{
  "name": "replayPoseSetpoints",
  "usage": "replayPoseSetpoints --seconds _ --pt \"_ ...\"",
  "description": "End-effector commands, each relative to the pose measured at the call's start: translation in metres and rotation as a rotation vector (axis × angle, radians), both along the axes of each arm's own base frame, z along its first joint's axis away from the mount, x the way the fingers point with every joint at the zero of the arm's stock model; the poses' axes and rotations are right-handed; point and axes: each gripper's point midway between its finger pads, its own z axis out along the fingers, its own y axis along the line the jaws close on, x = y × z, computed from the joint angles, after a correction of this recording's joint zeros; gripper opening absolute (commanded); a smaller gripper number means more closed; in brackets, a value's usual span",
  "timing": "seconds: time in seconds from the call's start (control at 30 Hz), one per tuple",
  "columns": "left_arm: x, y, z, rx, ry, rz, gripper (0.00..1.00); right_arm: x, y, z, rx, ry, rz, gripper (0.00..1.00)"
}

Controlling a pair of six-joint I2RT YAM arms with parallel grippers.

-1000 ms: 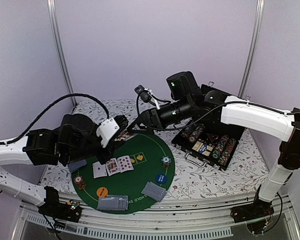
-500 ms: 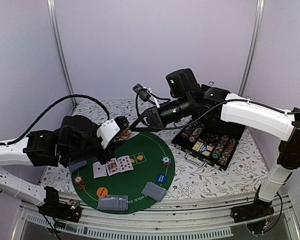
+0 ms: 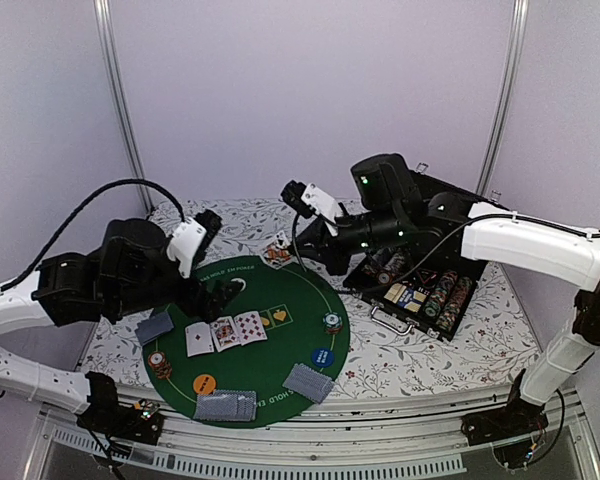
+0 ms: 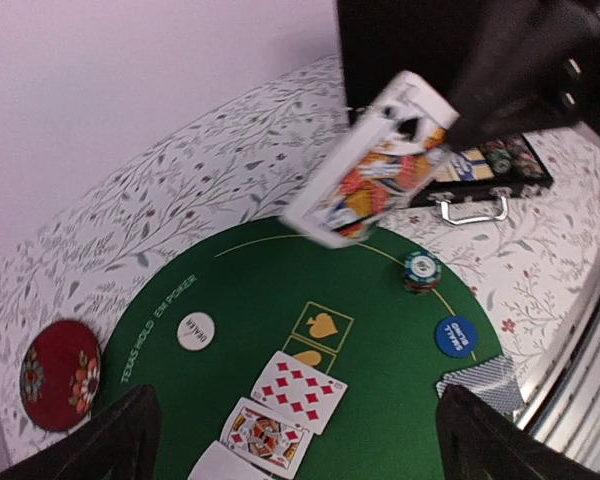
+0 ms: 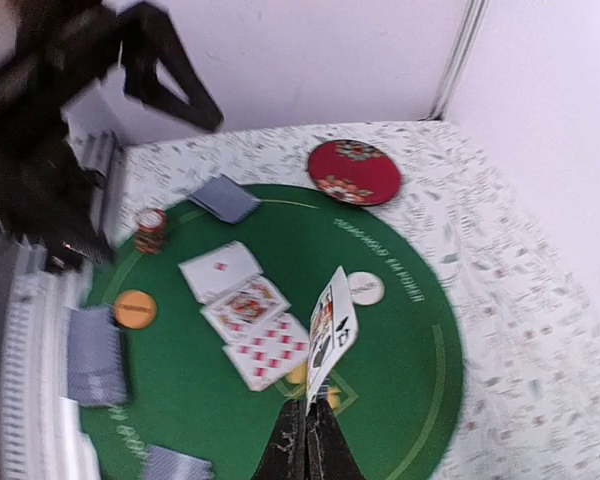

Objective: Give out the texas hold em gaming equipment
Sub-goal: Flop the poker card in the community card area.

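My right gripper [image 5: 307, 415] is shut on the lower edge of a single face-up playing card [image 5: 330, 330], held upright in the air over the green poker mat [image 3: 280, 350]. From above, that card [image 3: 280, 252] hangs at the right gripper's [image 3: 292, 246] tips above the mat's far edge. My left gripper [image 4: 305, 450] is open and holds nothing, hanging above three face-up cards [image 3: 225, 332]. On the mat lie two chip stacks [image 3: 332, 322] [image 3: 160, 362], a white dealer button [image 4: 195, 330], a blue button [image 3: 323, 357], an orange button [image 3: 205, 383] and face-down card piles [image 3: 226, 404] [image 3: 309, 381] [image 3: 155, 327].
An open black case [image 3: 420, 285] with rows of chips and decks stands right of the mat. A dark red round disc [image 4: 60, 372] lies on the flowered cloth at the mat's far left. Both arms reach over the mat's far half.
The right gripper shut on the card that the left gripper held. The left gripper then opened, let go and pulled back to the left; the right gripper drew the card slightly right.
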Motion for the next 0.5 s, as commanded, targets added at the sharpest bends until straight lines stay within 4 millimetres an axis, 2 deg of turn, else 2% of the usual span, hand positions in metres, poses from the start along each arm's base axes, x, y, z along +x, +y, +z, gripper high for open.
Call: replayPoseSetpoints --seconds 0.0,0.07,0.1,0.13,0.23,0.3,0.4,0.47 --pt "0.014 0.048 0.001 -0.181 0.207 0.213 0.98 0.041 -0.002 -0.051 -0.246 -0.603 0.023 0.01" --pt "0.020 0.064 -0.006 -0.190 0.266 0.279 0.98 0.042 0.009 -0.078 -0.349 -0.833 0.127 0.01" --pt "0.023 0.071 -0.011 -0.180 0.287 0.309 0.98 0.042 0.013 -0.100 -0.393 -0.886 0.176 0.02" --pt "0.026 0.077 -0.017 -0.161 0.302 0.338 0.98 0.043 0.017 -0.113 -0.437 -0.967 0.231 0.01" --pt "0.031 0.090 -0.031 -0.111 0.327 0.403 0.98 0.050 0.026 -0.148 -0.528 -1.089 0.320 0.01" --pt "0.033 0.092 -0.035 -0.102 0.332 0.409 0.98 0.054 0.030 -0.166 -0.570 -1.145 0.356 0.01" --pt "0.036 0.089 -0.033 -0.115 0.318 0.393 0.98 0.049 0.031 -0.197 -0.632 -1.181 0.461 0.02" --pt "0.036 0.091 -0.032 -0.113 0.310 0.394 0.98 0.044 0.033 -0.210 -0.663 -1.193 0.502 0.02"
